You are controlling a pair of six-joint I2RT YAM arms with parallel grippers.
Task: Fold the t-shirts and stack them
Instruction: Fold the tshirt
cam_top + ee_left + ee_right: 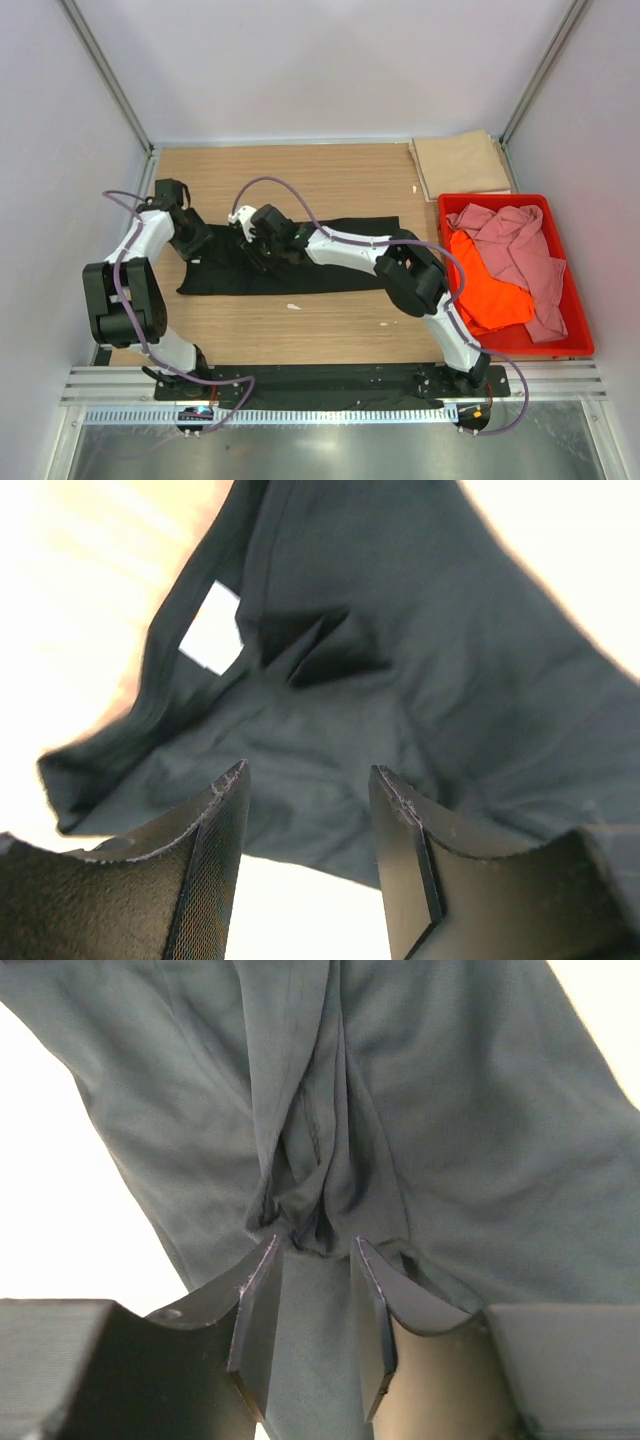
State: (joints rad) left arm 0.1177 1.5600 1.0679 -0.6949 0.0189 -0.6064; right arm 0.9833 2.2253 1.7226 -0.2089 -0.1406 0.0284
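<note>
a: where is the black cloth t-shirt (320,278)?

b: flat on the wooden table (330,175), drawn into a long band between the arms. the right gripper (316,1245) stands part open over a bunched ridge of it. the left gripper (308,780) stands spread over the collar end, near the white label (212,628), gripping nothing.

a: how to fold it well?

b: i'd close the right on the ridge and the left on an edge first, then lift both ends together, cloth taut, and lay it over square. the folded tan shirt (462,165) sits at the far corner; the dusty pink shirt (510,240) and bright orange shirt (490,290) lie in the red plastic crate (540,351).
</note>
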